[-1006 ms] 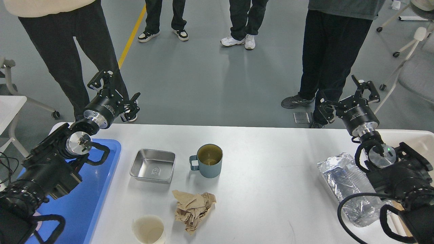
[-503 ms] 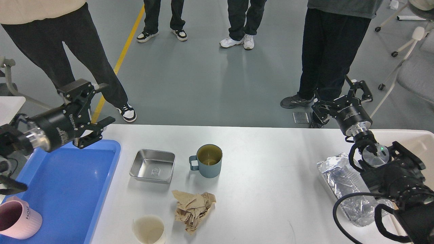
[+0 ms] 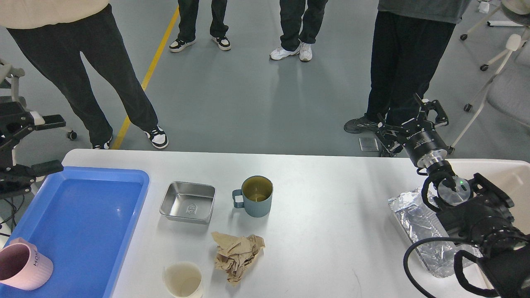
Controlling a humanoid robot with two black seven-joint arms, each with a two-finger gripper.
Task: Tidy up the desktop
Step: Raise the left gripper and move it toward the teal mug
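The white desktop (image 3: 331, 215) holds a square steel tray (image 3: 188, 202), a blue-grey mug (image 3: 254, 196) with liquid in it, a crumpled brown paper (image 3: 237, 256) and a paper cup (image 3: 183, 280) at the front edge. A blue plastic tray (image 3: 83, 219) lies at the left with a pink mug (image 3: 22, 267) on its side in the near corner. My left gripper (image 3: 56, 145) is open and empty, beyond the tray's far left corner. My right gripper (image 3: 410, 120) is open and empty, above the desktop's far right edge.
A crumpled foil sheet lies at the right under my right arm. Several people stand on the grey floor behind the table. Wheeled chairs (image 3: 505, 82) stand at the far right, and a yellow floor line (image 3: 153, 62) runs past the left.
My left arm has swung left off the blue tray, uncovering the pink mug in its near corner. My right gripper has drifted slightly left.
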